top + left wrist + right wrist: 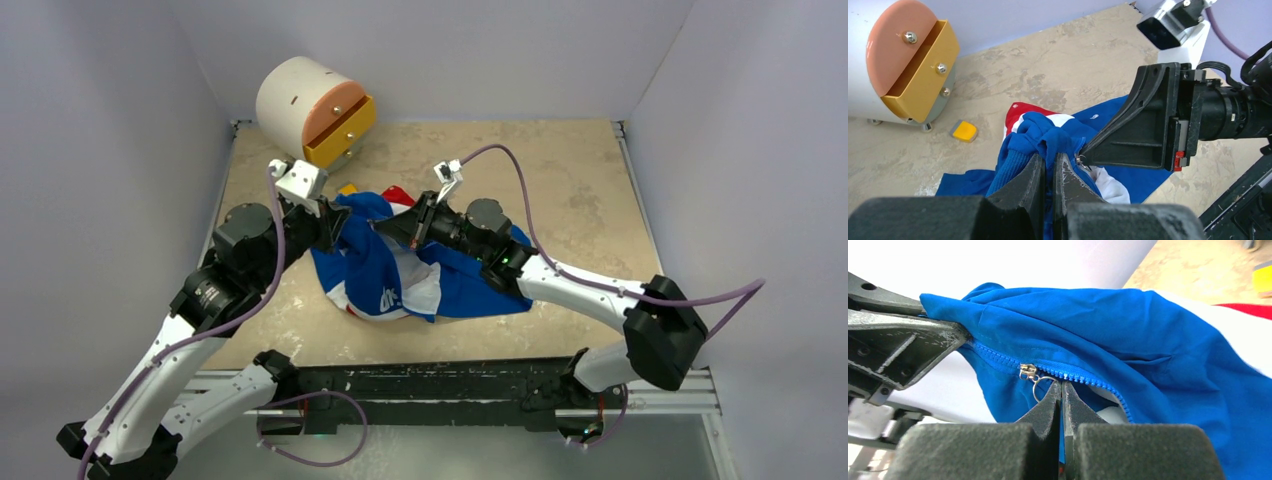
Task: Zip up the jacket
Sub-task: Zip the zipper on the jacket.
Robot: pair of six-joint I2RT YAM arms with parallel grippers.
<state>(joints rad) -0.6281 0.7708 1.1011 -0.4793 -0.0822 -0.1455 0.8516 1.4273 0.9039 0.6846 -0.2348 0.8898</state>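
Jacket lettering lost in folds; pull ring partly hidden by right tool.

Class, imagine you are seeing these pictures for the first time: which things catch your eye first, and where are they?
A crumpled blue jacket lies mid-table, pinched between the two arms: the left gripper clamps its fabric beside the zipper, and the right gripper is shut right at the silver ring pull. At the far left corner stands a white cylinder with a yellow drawer.
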